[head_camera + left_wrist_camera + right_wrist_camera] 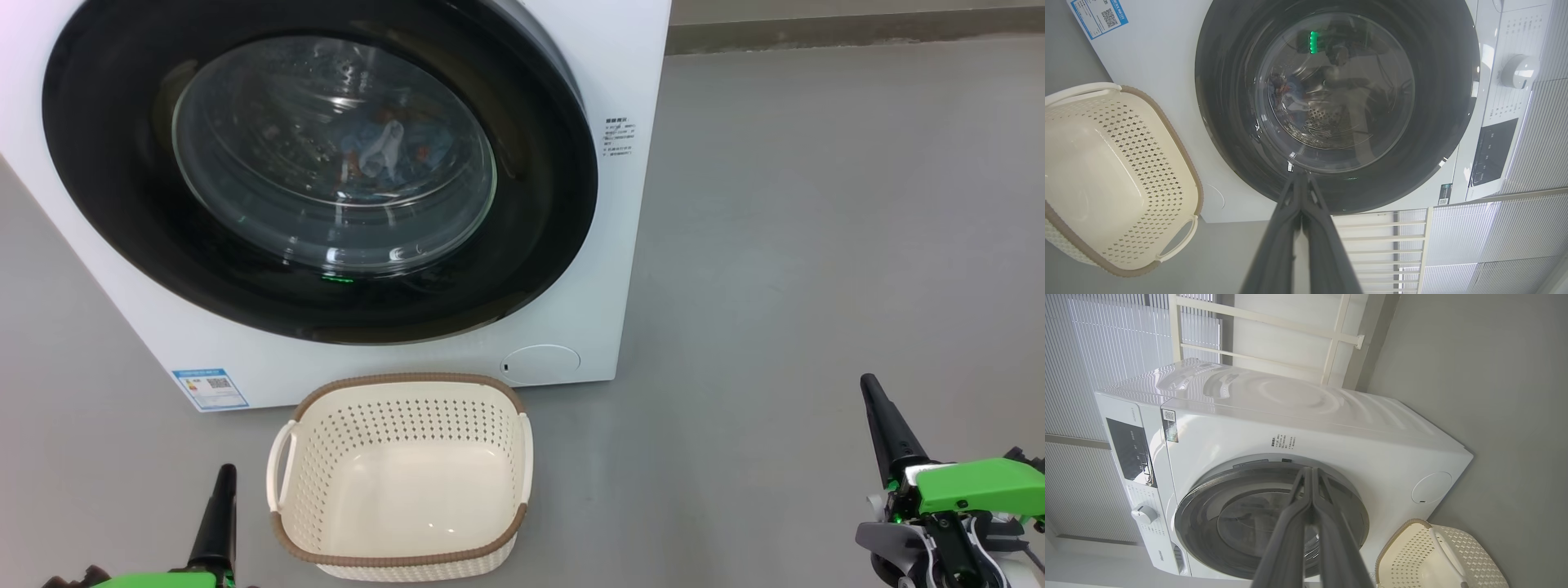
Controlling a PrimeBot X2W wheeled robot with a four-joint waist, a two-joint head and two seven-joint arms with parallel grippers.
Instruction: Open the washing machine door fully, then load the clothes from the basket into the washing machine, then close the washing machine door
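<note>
Head view: the washing machine door (pixel 335 163) sits shut in the front of the washing machine (pixel 620 82), and the clothes (pixel 384 151) show through its glass, inside the drum. The basket (pixel 408 380) stands bare on the floor (pixel 816 245), just before the machine's front edge. Both claws are pressed together, pinching nothing. The left gripper (pixel 224 486) is just beside the basket's left handle, the right gripper (pixel 872 396) well apart toward the right. The door lies ahead of both and above them — the left arm is nearer. I judge the task done, with no reach left.
</note>
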